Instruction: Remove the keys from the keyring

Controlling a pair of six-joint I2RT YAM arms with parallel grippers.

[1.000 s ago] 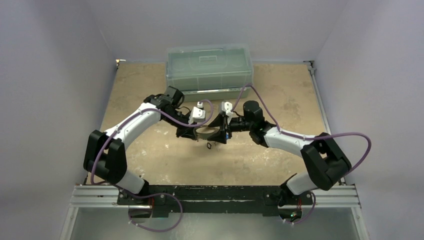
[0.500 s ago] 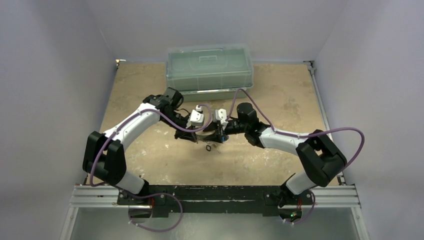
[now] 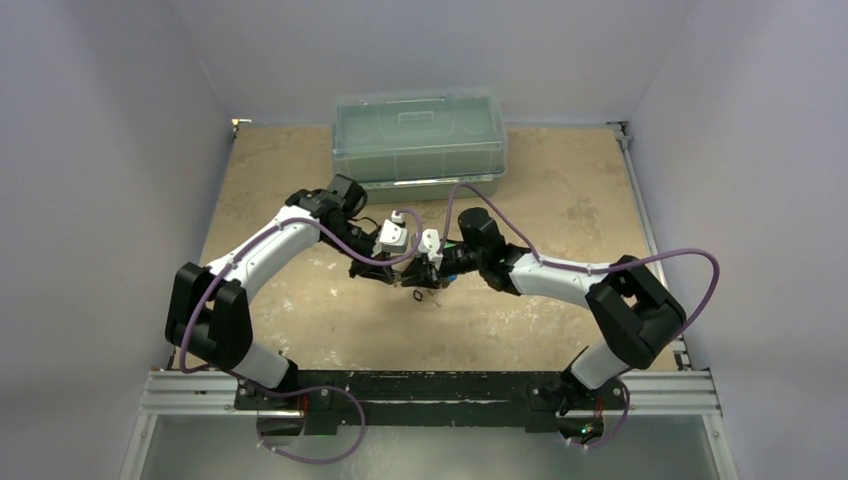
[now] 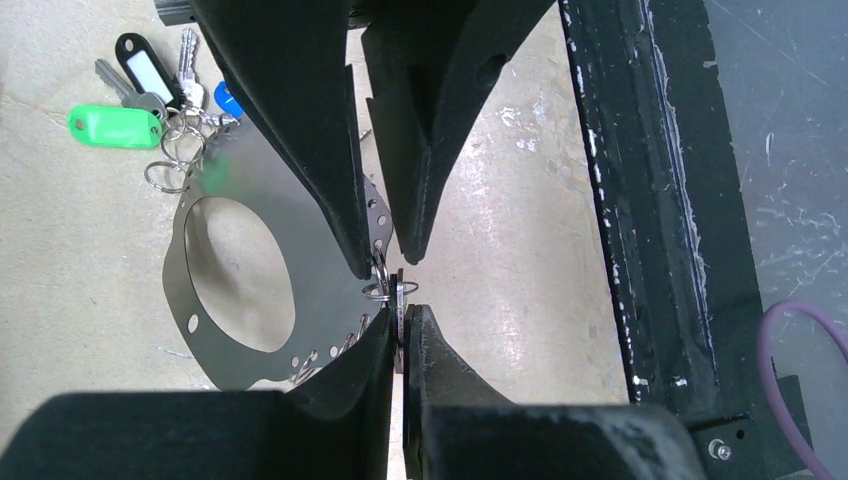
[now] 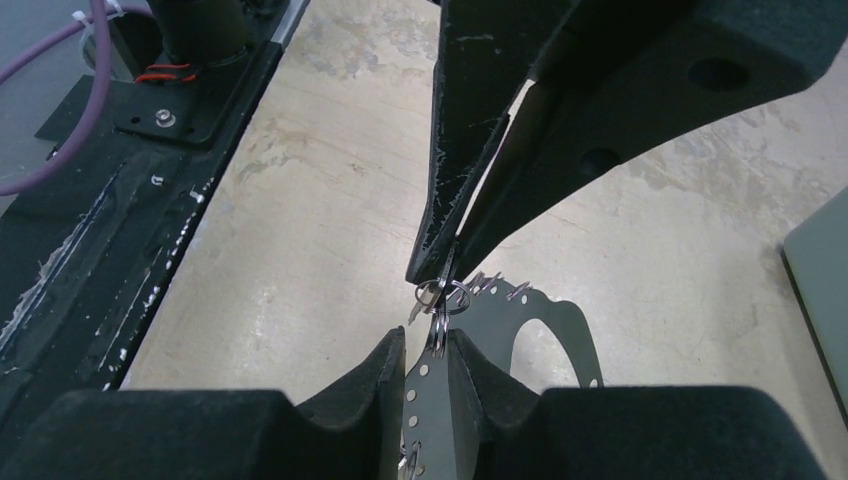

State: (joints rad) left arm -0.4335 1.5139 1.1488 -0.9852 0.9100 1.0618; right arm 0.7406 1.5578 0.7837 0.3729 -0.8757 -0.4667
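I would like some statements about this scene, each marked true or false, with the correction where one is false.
1. The keyring is a flat grey plate with a large oval opening. True.
2. The jaws of the right gripper clamp the keyring's edge. True.
3. The left gripper hangs wide open. False: its jaws pinch a small ring.
4. The green-tagged key lies far from the keyring. False: it lies at its edge.
5. The clear box stands between the arm bases. False: it stands at the table's far side.
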